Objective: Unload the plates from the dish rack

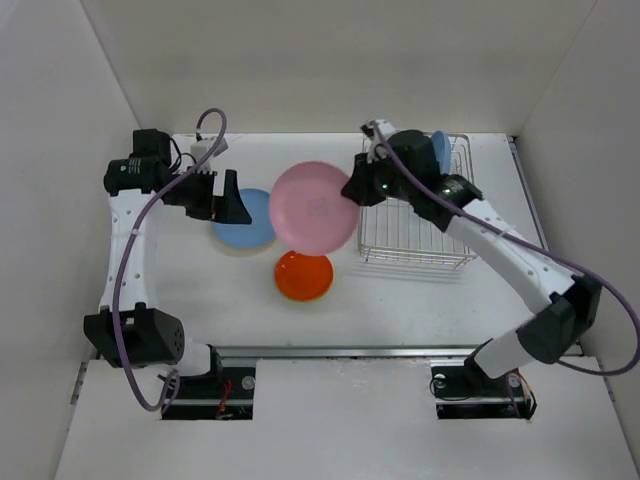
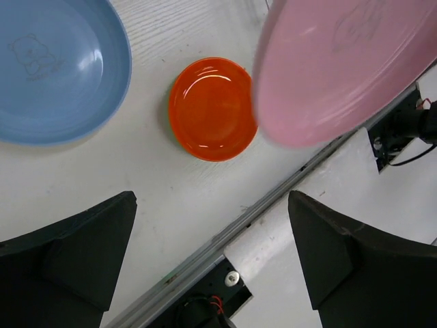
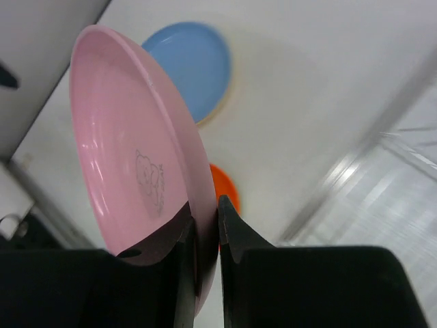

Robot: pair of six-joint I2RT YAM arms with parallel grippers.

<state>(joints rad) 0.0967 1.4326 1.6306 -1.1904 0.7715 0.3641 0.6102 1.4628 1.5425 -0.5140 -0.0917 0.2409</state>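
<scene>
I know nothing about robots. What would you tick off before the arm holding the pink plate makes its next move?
1. Grip: the right gripper pinches the pink plate by its rim. Ok.
2. Out of the dish rack: the pink plate hangs to its left, free of the wires. Ok.
3. Other arm: the left gripper is open, empty and apart from the pink plate. Ok.
4. Landing spot: the light blue plate and the orange plate lie nearby, but which one is meant is unclear. Cannot tell.
5. Rack emptied: a darker blue plate stands in it. Not ok.
</scene>
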